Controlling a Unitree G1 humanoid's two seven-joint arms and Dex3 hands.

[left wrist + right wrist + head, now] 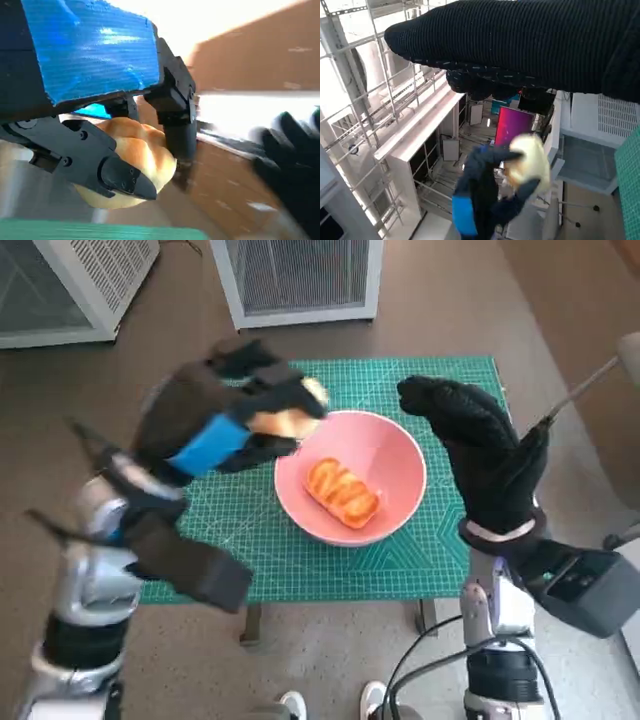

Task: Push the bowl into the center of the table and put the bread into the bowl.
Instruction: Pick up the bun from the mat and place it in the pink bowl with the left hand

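Observation:
A pink bowl sits near the middle of the green cutting mat and holds a glazed twisted bread. My left hand hovers above the bowl's left rim and grips a pale round bread roll; the left wrist view shows the roll clamped between the black fingers. The same roll and left hand appear in the right wrist view. My right hand is raised beside the bowl's right rim, holding nothing.
The mat covers a small table whose front edge faces me. White wire-fronted cabinets stand on the floor beyond the table. A person's white shoes show below the front edge. Cables hang by my right arm.

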